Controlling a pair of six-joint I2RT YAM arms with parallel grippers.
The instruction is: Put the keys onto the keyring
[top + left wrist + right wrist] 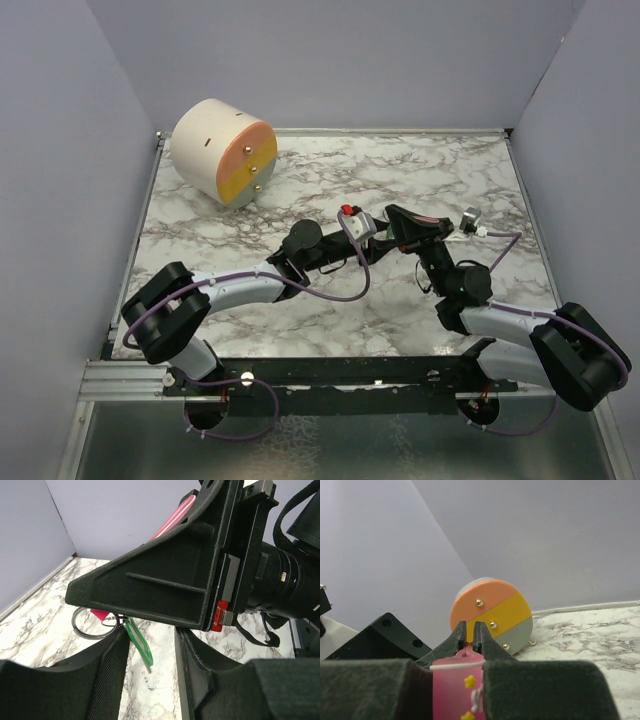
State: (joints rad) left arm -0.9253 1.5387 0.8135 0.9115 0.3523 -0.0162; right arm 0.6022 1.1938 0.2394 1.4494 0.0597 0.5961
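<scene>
Key point(139, 642) just beside keyring point(99, 614) — drum point(222, 152) behind, far-left on table point(420, 170).

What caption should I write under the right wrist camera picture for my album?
Right gripper pinching the keyring's pink strip, with a striped round drum behind.

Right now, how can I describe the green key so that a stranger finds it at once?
Find the black right gripper that fills the left wrist view over the marble table. Just below its lower edge, right of the keyring, is the green key. It alone is bright green and flat; the keyring is silvery and pink.
</scene>
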